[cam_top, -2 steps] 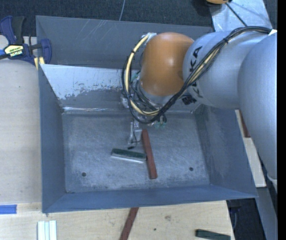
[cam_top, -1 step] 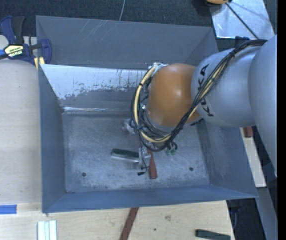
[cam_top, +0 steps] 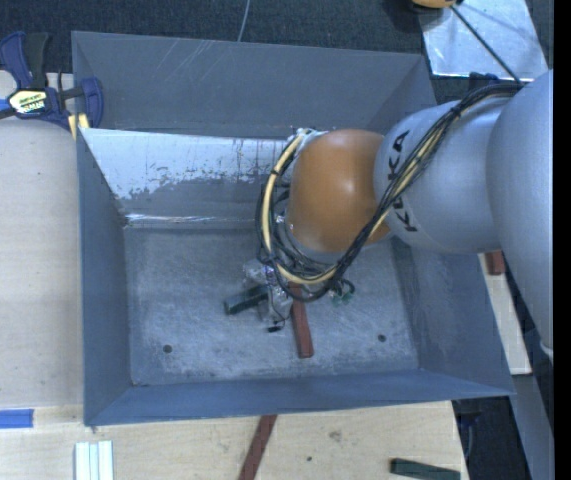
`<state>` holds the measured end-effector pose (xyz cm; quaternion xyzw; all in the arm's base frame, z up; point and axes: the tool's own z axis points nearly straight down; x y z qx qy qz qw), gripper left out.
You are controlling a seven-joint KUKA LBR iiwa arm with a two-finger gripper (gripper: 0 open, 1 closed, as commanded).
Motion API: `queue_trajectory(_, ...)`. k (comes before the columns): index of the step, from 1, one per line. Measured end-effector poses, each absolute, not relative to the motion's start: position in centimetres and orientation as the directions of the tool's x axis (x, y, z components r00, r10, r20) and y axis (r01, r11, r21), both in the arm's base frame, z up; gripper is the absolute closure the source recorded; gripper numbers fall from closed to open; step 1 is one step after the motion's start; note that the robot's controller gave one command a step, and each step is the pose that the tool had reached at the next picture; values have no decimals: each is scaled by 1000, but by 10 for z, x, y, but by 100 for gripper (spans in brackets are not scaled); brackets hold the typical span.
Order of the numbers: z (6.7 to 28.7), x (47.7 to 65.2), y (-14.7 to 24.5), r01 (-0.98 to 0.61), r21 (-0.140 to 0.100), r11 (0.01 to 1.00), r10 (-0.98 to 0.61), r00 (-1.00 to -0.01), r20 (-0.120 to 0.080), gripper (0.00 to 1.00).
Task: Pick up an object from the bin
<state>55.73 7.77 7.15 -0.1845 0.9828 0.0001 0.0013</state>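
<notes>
**Camera view: gripper low over a small cluster near mid-bin**

Looking down into the bin [cam_top: 100,268], I see the arm [cam_top: 465,188] come in from the right and bend down toward the floor. Its orange cover [cam_top: 330,193] bulges over the wrist. Yellow and black cables [cam_top: 270,208] loop round the cover's left side and under it. Below that, the gripper [cam_top: 273,303] is down close to the floor, a little right of the bin's middle and nearer the front wall than the back.

Three small things lie there, close together. A dark piece [cam_top: 237,304], long, thin and slightly tilted, sticks out to the left of the gripper. Its right end runs in under the gripper's metal parts, so I cannot say whether it is touched or only just beside. A brown stick [cam_top: 303,333] lies just below the gripper and points toward the front wall, with its upper end hidden beneath the gripper. A green bit [cam_top: 343,294], very small, sits to the right under the lowest loop of cable, apart from the other two.

Whether the gripper is released or clenched I cannot tell, because the cover and cables hide too much of it. For the same reason I cannot say whether it holds either piece. The floor is scuffed grey metal, and the sloping back wall is scratched.
</notes>
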Motion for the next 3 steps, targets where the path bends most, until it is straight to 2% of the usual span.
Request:
queue_trajectory(2, 72, 557, 78, -358, 1, 934, -358, -934, -3, 100)
queue_trajectory(3, 234, 573, 85, -465, -1, 885, -465, -885, -5, 100)
